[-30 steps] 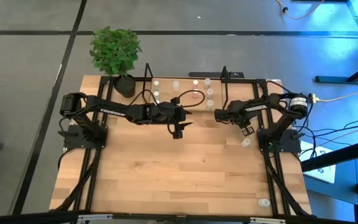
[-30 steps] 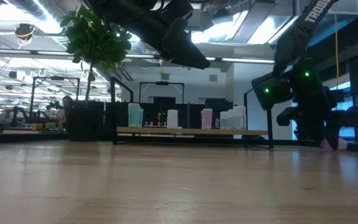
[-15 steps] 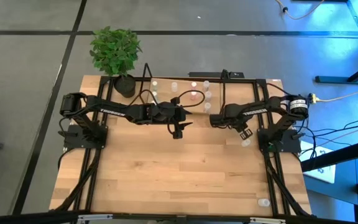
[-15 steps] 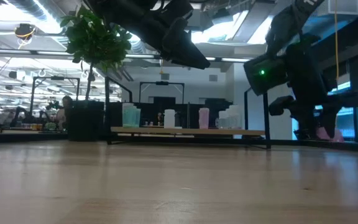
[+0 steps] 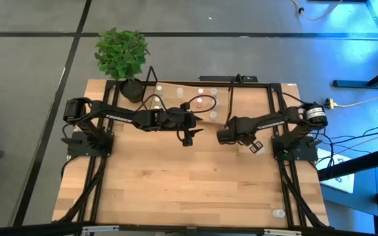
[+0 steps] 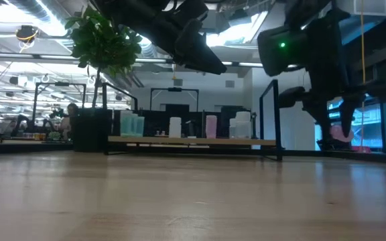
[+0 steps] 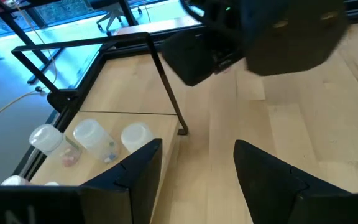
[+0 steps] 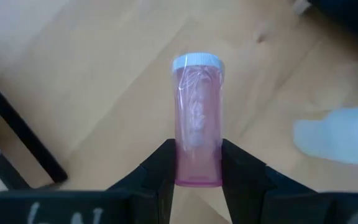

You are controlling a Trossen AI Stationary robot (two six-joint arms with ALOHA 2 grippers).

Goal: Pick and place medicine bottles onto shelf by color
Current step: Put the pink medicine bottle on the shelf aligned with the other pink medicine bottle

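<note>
Right wrist view: right hand (image 8: 196, 163) clamps a pink medicine bottle (image 8: 196, 118) by its base, cap end forward, carried above the tabletop (image 5: 195, 183) just beside the shelf (image 5: 241, 80) end frame. Best move: clear the black upright, set it down beside the other pinks. Left hand (image 7: 197, 165) hangs open, empty, near the shelf.

Bottles (image 5: 201, 101) stand on the shelf (image 5: 176, 87) at the table's (image 5: 176, 183) far edge, plant (image 5: 121, 54) left.

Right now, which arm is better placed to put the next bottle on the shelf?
Right. Its gripper already holds a pink bottle near the shelf; the left gripper is open and empty.
</note>
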